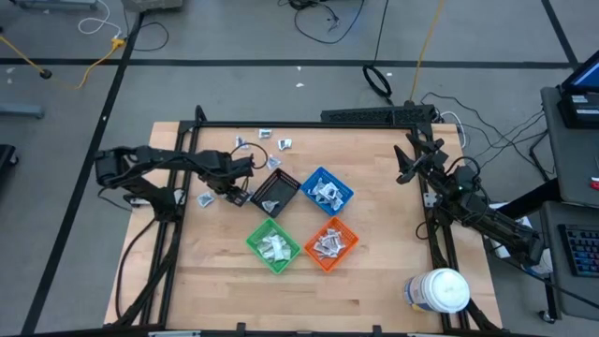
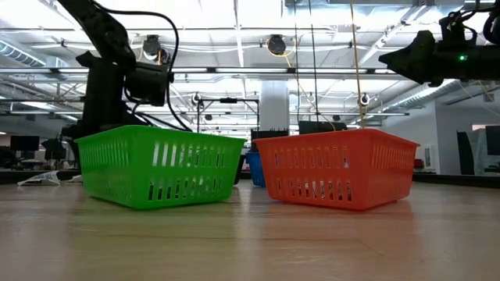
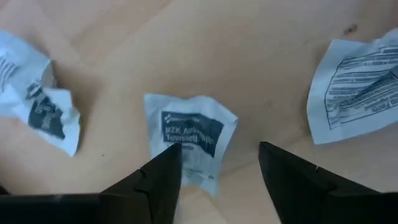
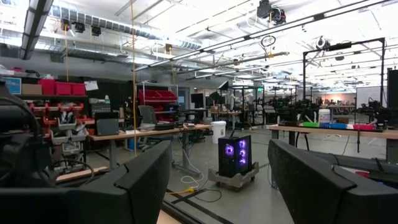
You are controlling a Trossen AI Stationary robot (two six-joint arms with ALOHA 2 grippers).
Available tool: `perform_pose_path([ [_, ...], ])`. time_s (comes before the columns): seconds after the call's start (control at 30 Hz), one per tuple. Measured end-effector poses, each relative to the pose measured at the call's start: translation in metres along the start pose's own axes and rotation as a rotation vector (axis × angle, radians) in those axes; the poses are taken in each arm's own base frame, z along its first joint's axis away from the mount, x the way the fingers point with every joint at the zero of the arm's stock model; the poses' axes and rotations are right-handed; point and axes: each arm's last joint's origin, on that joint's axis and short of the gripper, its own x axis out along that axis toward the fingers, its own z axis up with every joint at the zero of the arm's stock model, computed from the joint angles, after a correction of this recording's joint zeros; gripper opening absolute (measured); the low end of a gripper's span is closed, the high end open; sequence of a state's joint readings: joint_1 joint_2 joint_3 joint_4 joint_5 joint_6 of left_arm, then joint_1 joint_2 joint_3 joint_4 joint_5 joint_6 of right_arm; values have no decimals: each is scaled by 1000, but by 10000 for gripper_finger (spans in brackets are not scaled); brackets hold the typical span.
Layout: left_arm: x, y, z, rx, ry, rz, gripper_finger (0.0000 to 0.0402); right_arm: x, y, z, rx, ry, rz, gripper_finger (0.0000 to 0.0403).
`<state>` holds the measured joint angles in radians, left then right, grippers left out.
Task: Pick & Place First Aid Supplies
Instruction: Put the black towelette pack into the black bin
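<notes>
Your left gripper hangs released over a white towelette packet lying flat on the desk, left of the black bin. Drop straight down so both fingers straddle it before clenching. Your right gripper waits released at the desk's right edge.

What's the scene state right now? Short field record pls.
left gripper: open, low over a white towelette packet on the table
right gripper: open, raised at the table's right edge, holding nothing
bins: black, blue, green, orange, all holding packets
loose packets: several left of the black bin
jar: white, near right corner
</notes>
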<state>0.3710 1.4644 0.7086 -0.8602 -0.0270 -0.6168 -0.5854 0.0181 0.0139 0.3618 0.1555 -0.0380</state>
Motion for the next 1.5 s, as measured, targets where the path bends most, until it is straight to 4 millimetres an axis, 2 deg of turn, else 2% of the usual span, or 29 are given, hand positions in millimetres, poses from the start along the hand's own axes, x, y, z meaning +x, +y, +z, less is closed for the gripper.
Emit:
perform_pose_path([
  [0.1,0,0,0,5,1,1,174,0,0,0,0,0,0,263],
  [0.37,0,0,0,17,3,1,14,0,0,0,0,0,0,263],
  [0.57,-11,3,-4,-8,5,-21,3,0,0,0,0,0,0,263],
  [1.0,-76,0,-2,1,-28,-54,2,0,0,0,0,0,0,263],
  [1.2,-80,-7,-4,16,3,-80,1,0,0,0,0,0,0,263],
  [1.5,-93,-51,41,106,1,-100,1,0,0,0,0,0,0,263],
])
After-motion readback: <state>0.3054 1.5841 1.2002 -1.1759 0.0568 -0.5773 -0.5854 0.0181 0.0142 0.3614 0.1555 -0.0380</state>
